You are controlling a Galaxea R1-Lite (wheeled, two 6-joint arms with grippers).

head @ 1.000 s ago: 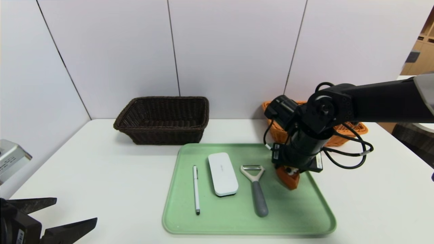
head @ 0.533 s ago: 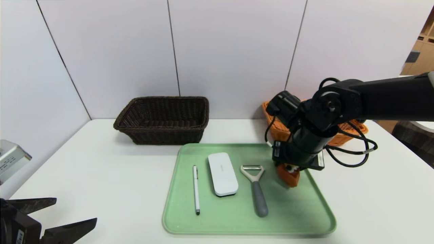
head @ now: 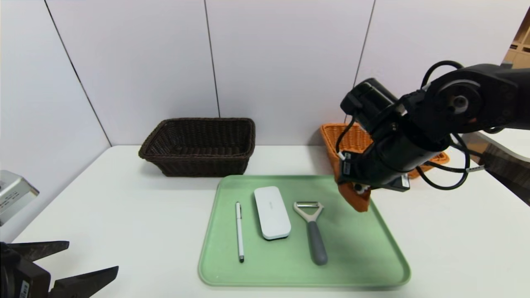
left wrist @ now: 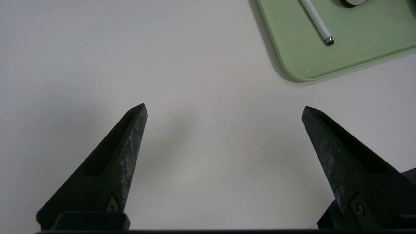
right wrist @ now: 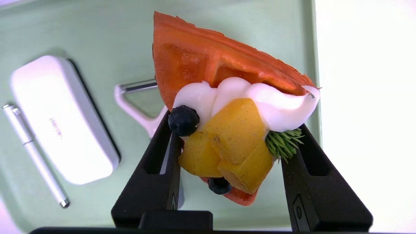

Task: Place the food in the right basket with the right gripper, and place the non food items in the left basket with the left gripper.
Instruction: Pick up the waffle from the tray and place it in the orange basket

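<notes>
The waffle slice point(right wrist: 214, 68) could slip or twist out on the way to the orange basket point(head: 352, 138), since the right gripper point(right wrist: 227, 156) has its jaws clamped only across the fruit-topped end, with the heavier wedge hanging free beyond them. A swing too low could also catch the basket's near rim. The right arm reaches in from the right, wrist angled down, holding the slice above the right far corner of the green tray point(head: 372, 265). The left gripper point(left wrist: 224, 110) hovers parked over the near left tabletop point(head: 124, 215), jaws wide apart and empty.
</notes>
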